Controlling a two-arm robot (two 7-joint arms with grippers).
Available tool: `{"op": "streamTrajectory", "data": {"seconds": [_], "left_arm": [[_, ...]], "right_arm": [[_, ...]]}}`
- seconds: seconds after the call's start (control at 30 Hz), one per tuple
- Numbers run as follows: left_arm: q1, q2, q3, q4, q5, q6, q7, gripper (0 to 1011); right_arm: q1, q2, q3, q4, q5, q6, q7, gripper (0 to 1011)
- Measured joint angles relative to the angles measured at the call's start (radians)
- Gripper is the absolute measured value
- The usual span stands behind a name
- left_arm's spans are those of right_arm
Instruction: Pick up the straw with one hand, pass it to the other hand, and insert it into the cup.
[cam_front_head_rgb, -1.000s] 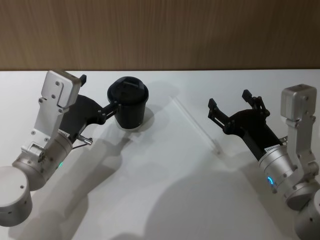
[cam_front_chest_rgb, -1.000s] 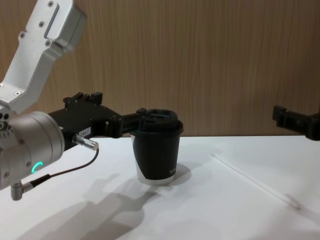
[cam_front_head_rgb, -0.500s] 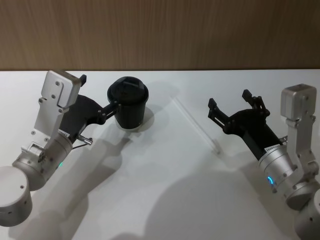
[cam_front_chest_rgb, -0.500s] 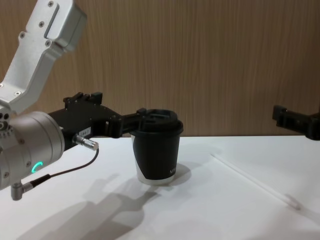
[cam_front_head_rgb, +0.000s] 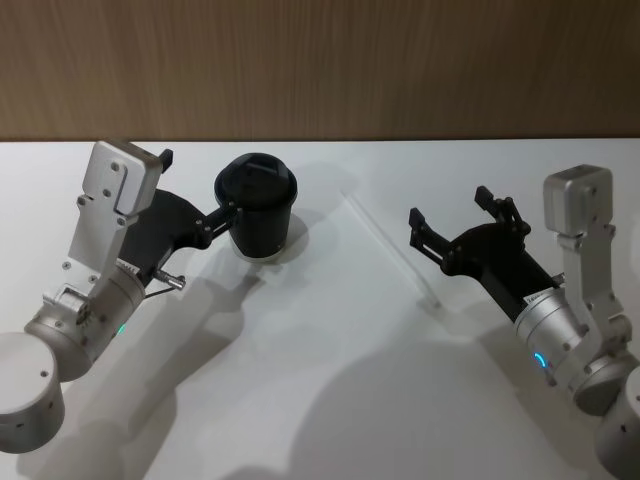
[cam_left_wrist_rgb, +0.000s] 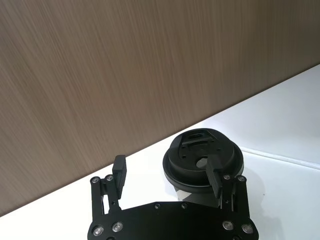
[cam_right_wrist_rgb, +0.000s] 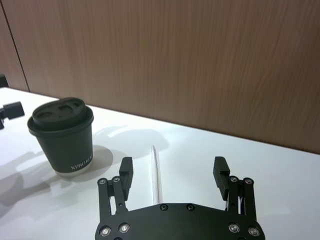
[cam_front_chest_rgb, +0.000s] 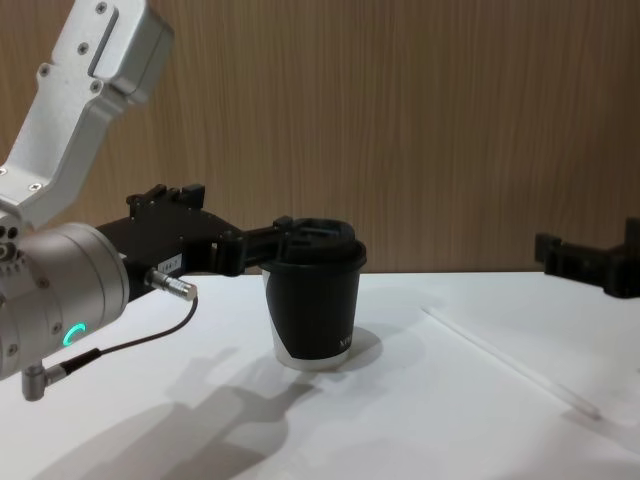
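The black cup (cam_front_head_rgb: 258, 205) with its dome lid stands upright at the back left of the white table (cam_front_head_rgb: 320, 380). My left gripper (cam_front_head_rgb: 197, 184) is open beside it, one finger (cam_left_wrist_rgb: 215, 175) close against the lid rim, nothing held. The thin white straw (cam_front_head_rgb: 385, 243) lies flat to the right of the cup, running toward me and to the right. My right gripper (cam_front_head_rgb: 448, 207) hovers open just right of the straw's near half, apart from it. From the right wrist, the straw (cam_right_wrist_rgb: 156, 170) lies between the open fingers, nearer one side, with the cup (cam_right_wrist_rgb: 62, 137) beyond.
A wood-panelled wall (cam_front_head_rgb: 320, 70) closes the table's far edge. A black cable with a metal plug (cam_front_chest_rgb: 170, 287) loops under the left wrist.
My right gripper has shifted left and a little lower, closer to the straw. The left arm, the cup and the straw have not moved.
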Motion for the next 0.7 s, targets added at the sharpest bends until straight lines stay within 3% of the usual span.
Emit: {"op": "streamTrajectory", "data": {"seconds": [0.7], "left_arm": [[0.000,0.000,0.000,0.000,0.000,0.000,0.000,1000]], "right_arm": [[0.040,0.007,-0.009,0.061,-0.002,0.159,0.038,1001]]}}
